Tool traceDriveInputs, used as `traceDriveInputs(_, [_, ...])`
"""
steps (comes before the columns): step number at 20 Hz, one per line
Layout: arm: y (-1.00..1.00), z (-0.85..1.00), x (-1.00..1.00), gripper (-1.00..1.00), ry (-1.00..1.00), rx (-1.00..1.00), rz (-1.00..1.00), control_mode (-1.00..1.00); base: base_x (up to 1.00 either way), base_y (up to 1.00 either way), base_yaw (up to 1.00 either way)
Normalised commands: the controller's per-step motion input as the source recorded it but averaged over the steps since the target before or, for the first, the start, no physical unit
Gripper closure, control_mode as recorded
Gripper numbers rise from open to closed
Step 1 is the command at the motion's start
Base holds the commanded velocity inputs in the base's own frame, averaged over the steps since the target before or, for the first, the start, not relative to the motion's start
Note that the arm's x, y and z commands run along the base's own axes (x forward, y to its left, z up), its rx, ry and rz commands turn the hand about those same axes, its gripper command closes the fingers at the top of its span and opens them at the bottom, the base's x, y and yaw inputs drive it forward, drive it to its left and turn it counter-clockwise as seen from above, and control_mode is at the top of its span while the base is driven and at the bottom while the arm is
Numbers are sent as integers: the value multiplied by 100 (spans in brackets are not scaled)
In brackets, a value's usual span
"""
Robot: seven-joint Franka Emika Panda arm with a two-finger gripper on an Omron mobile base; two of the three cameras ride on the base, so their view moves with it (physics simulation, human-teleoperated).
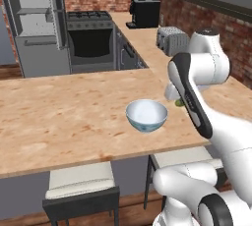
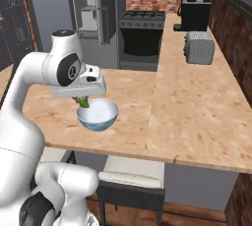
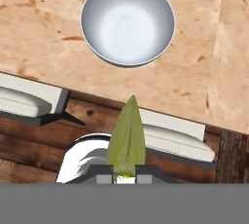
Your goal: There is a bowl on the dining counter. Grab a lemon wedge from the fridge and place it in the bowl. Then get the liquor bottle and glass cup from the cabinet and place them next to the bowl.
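Note:
A white bowl (image 1: 146,115) (image 2: 97,114) (image 3: 127,22) stands near the front edge of the dining counter (image 1: 59,117) (image 2: 197,117) (image 3: 44,23). My gripper (image 2: 82,100) (image 3: 125,173) hangs just above the counter beside the bowl's rim, shut on a yellow-green lemon wedge (image 1: 178,103) (image 2: 84,102) (image 3: 126,138). In the hand view the wedge's tip points toward the bowl and sits over the counter's edge. The fridge (image 1: 34,23) (image 2: 91,9) stands at the back with its shelves showing. The liquor bottle and the glass cup are out of view.
Cushioned stools (image 1: 81,181) (image 2: 130,171) (image 3: 29,101) are tucked under the counter's front edge. A toaster (image 1: 172,40) (image 2: 199,47) and a black coffee machine (image 1: 145,13) (image 2: 194,14) sit along the side counter. A black oven (image 1: 91,38) (image 2: 141,36) stands beside the fridge.

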Motion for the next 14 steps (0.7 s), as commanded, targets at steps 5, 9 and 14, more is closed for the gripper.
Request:
traceDriveInputs(5, [13,-36,20,100,7,0,5,-100,0,0,0])
traceDriveInputs(9, [16,-23,25,100,0,0,3,-100,0,0,0])
traceDriveInputs(14, [14,-24,30,100,0,-1,2,-100,0,0,0])
